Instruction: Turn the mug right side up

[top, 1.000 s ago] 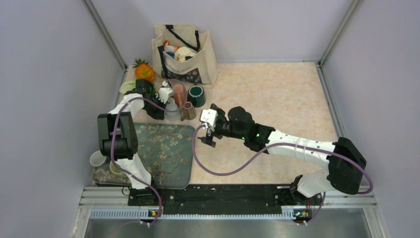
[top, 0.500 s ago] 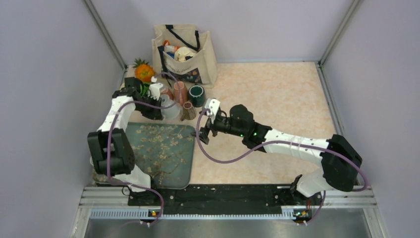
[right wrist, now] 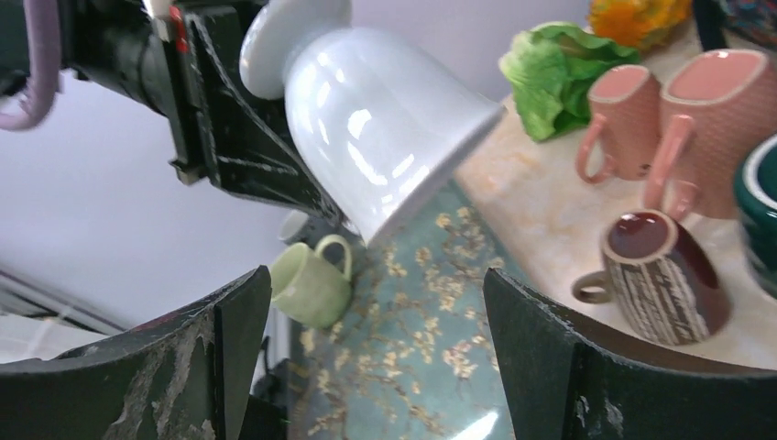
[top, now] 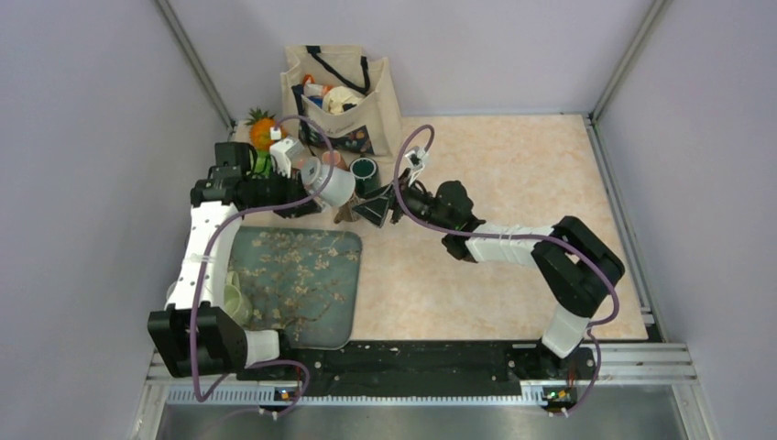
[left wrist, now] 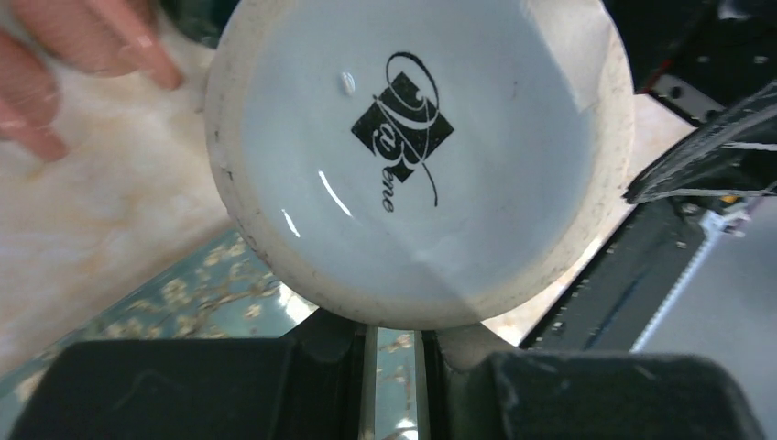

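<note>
**Top view.** The mug (top: 332, 185) is off the table, at far left, above the far edge of the tray (top: 298, 275). The left gripper (top: 307, 181) is clamped on a thin part of it. The mug lies tilted, mouth pointing right and downward, so it is not yet upright. The right gripper (top: 374, 209) stands just right of it, jaws spread and empty.

Judgement: the turn should be finished in the air, clear of the other mugs crowded at the far side. Only then should the mug be lowered, foot first, onto a bare patch. If the right gripper is to take it, it should close on the body, not the thin rim.

**Left wrist view.** The mug's foot with its printed mark fills the frame. The left fingers sit close together under it. What exactly they pinch is hidden by the foot.

**Right wrist view.** The right fingers (right wrist: 229, 367) frame the scene, well apart with nothing between. The mug hangs above the tray, with a green mug (right wrist: 311, 280) beyond it. A brown mug (right wrist: 660, 270) and pink mugs (right wrist: 623, 119) stand at right. The mug's handle shows in no view.
</note>
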`<state>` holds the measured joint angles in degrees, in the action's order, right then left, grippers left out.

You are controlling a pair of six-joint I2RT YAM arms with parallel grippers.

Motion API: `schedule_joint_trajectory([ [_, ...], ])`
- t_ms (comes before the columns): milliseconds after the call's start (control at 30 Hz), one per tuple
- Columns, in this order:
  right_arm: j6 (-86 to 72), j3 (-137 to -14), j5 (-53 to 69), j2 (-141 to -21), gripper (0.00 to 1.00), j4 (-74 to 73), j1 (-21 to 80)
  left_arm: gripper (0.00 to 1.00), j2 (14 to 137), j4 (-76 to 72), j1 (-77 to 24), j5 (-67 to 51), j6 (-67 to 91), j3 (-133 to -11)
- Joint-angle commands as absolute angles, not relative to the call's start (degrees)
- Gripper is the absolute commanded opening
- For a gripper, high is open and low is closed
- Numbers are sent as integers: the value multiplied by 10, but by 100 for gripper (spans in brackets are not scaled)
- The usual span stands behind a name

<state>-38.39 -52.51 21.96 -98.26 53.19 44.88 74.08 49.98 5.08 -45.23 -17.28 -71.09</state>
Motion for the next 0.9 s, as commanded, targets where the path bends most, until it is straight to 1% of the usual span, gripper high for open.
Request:
schedule_joint_trajectory([
  [0,-469,-536,243,-979,84,679,451,0,711,480,34,-570,-145,-706],
  [67,-477,-546,241,-978,79,677,451,0,707,472,31,-597,-138,-697],
  [200,-526,-566,263,-995,72,700,451,0,701,442,19,-617,-116,-686],
  [267,-551,-574,271,-1007,63,719,452,0,701,436,12,-623,-110,-685],
  [367,-576,-570,262,-1012,43,767,453,0,704,435,3,-621,-119,-679],
  [400,-573,-566,254,-1009,35,770,452,0,705,435,3,-622,-125,-672],
  [433,-563,-562,246,-1003,25,768,452,0,705,436,-12,-621,-129,-666],
  [467,-551,-559,238,-997,10,758,452,0,705,440,-14,-618,-139,-660],
  [500,-537,-557,230,-989,0,745,452,0,705,451,-14,-615,-156,-658],
  [567,-504,-553,216,-976,0,709,448,0,705,480,-14,-598,-198,-662],
  [633,-436,-554,202,-956,0,638,446,0,706,518,-12,-567,-235,-670],
  [667,-395,-556,193,-944,0,594,446,14,707,531,-8,-545,-244,-677],
  [700,-347,-559,184,-928,0,542,446,32,707,550,-4,-518,-255,-686],
  [767,-249,-572,165,-907,0,431,449,58,706,574,22,-487,-278,-697],
  [800,-198,-583,153,-899,0,382,455,67,703,576,41,-480,-286,-699],
  [833,-150,-595,141,-894,0,339,462,73,699,576,55,-474,-295,-699],
  [867,-105,-613,133,-891,0,292,471,76,696,577,69,-465,-295,-701],
])
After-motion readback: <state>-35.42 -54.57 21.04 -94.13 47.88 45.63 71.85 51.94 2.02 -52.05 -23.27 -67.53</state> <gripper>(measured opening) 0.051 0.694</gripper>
